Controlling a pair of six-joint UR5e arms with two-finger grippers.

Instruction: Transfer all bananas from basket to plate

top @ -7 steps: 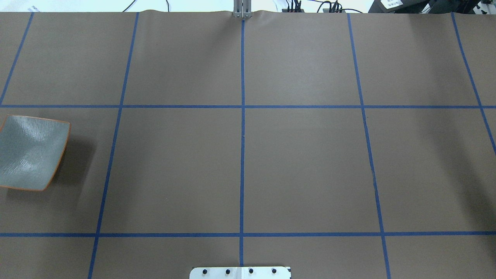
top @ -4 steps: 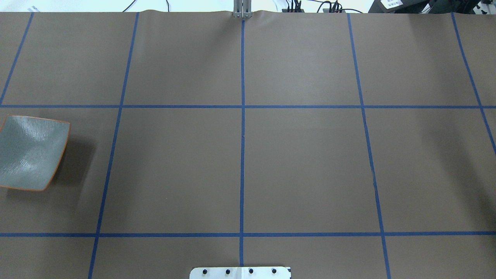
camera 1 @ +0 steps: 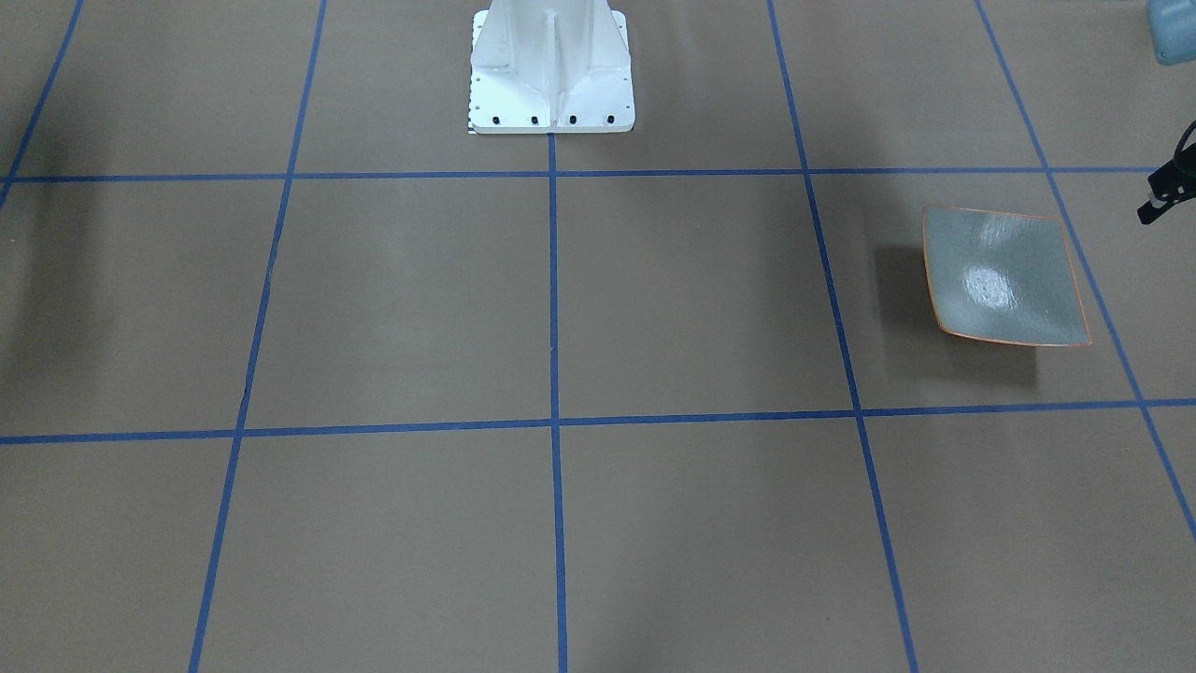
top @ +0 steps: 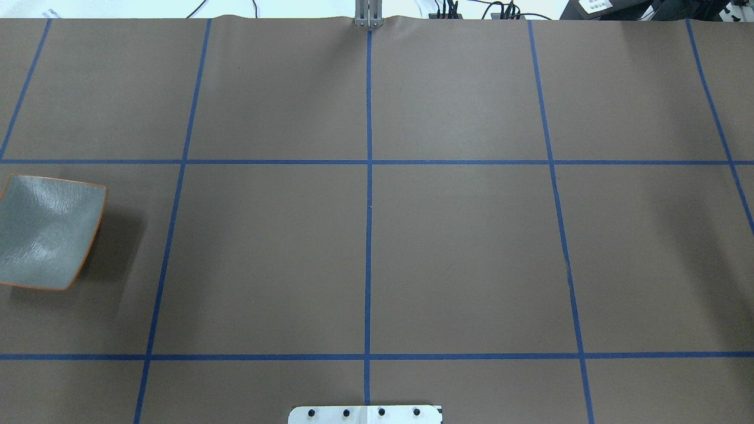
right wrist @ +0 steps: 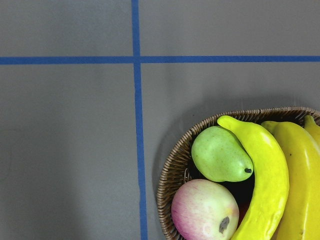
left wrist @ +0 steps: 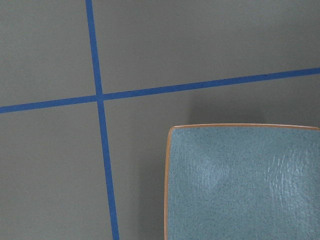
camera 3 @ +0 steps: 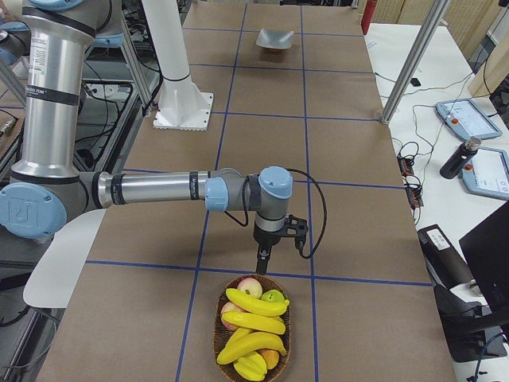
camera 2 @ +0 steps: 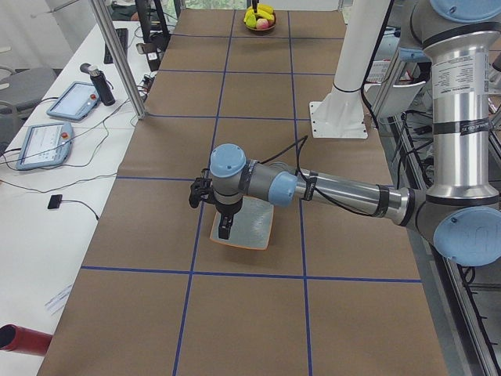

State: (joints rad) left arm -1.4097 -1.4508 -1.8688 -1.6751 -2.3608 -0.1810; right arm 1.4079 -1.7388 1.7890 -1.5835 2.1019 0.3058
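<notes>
Brown paper covers the desk, squared off with blue tape. White robot pedestal at the middle of one long edge.

Plate: flat on the desk at the robot's left end, no banana on it. Basket: at the opposite end, on the robot's right. The two are well apart, with most of the desk between them. Each lies near one arm, which reads as deliberate: one arm to pick, the other to receive or to wait.

Bananas: all in the basket, lying across the top of the other fruit. An apple and a green pear sit tucked against the rim nearest the right arm. Being uppermost, the bananas look reachable without disturbing the rest. Their glossy, curved skins will likely slip in a narrow pinch.

Right gripper: pointing straight down above bare desk, just short of the basket rim, touching nothing. Its wrist camera catches only the basket's near side. Fingers show only from the side camera, and they are spread wide.

Left gripper: pointing down above one edge of the plate, apparently clear of it. Fingers: likewise, spread wide.

Judgement: the task is at its start. The next move likely calls for the right arm to shift over the basket and line up across the middle of the top banana.
</notes>
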